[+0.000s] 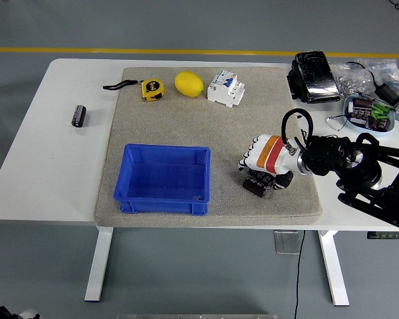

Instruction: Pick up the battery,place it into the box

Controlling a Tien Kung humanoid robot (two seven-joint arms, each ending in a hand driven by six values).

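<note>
The battery (pixel 258 185) is a black pack lying on the grey mat (pixel 186 119), right of the blue box (pixel 163 179). My right hand (pixel 261 171), white with an orange and red band, lies over the battery's top and hides part of its upper half. The battery's lower half and a bit of its upper half show beneath the hand. The hand reaches in from the right on a black arm (pixel 339 156). The box is open at the top, holds nothing, and stands near the mat's front edge. My left arm is almost out of the picture.
A yellow tape measure (pixel 151 89), a lemon (pixel 189 84) and a white circuit breaker (pixel 225 88) line the mat's far edge. A small black cylinder (pixel 78 115) lies on the white table at left. Black devices and a tray of parts (pixel 368 111) crowd the far right.
</note>
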